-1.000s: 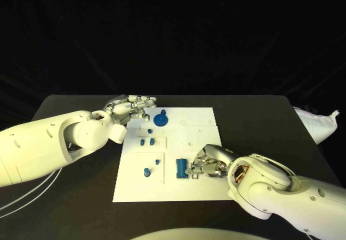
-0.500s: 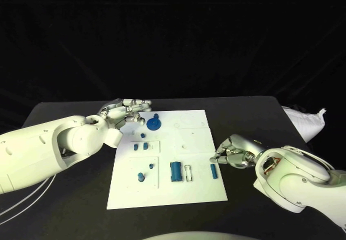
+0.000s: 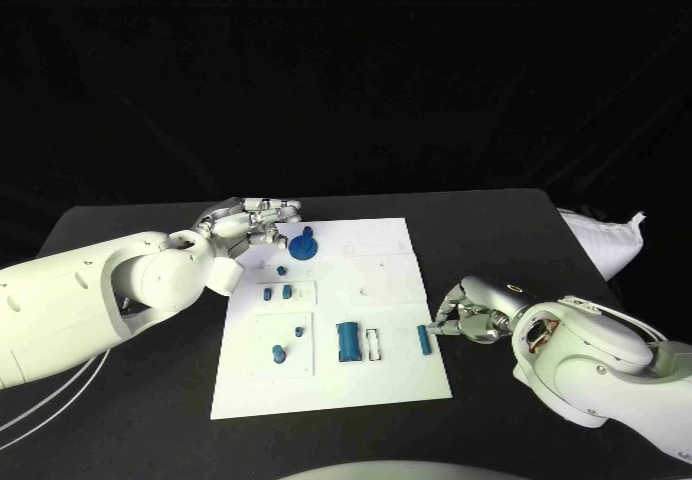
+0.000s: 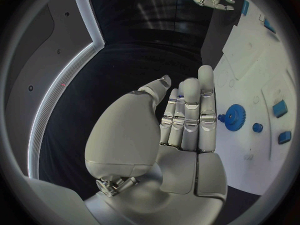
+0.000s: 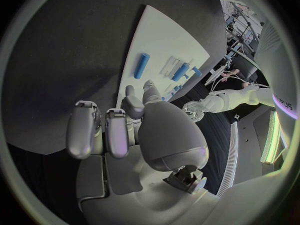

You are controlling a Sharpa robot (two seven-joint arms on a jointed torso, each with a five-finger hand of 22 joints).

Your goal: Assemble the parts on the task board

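Note:
The white task board [image 3: 378, 380] lies in the middle of the black table. A blue gear [image 3: 303, 245] stands at its far end, and my left hand [image 3: 254, 220] hovers just beside it, fingers straight and together [image 4: 190, 117], holding nothing. In the left wrist view the gear [image 4: 234, 117] sits close to the fingertips. A blue rod [image 3: 424, 340] lies flat on the board near its right edge. My right hand [image 3: 464, 317] is off that edge, next to the rod, fingers loosely bent and empty. The rod [image 5: 141, 65] lies apart from its fingers. A blue block [image 3: 348, 340] lies mid-board.
Several small blue parts [image 3: 277, 293] stand or lie on the board's left half. A white bag [image 3: 599, 240] lies at the table's right edge. Bare black table [image 3: 130, 420] runs along the board's near left side.
My right hand has drawn back from the blue block at mid-board to the board's right edge, and the blue rod now lies there free of it. The left hand has barely moved.

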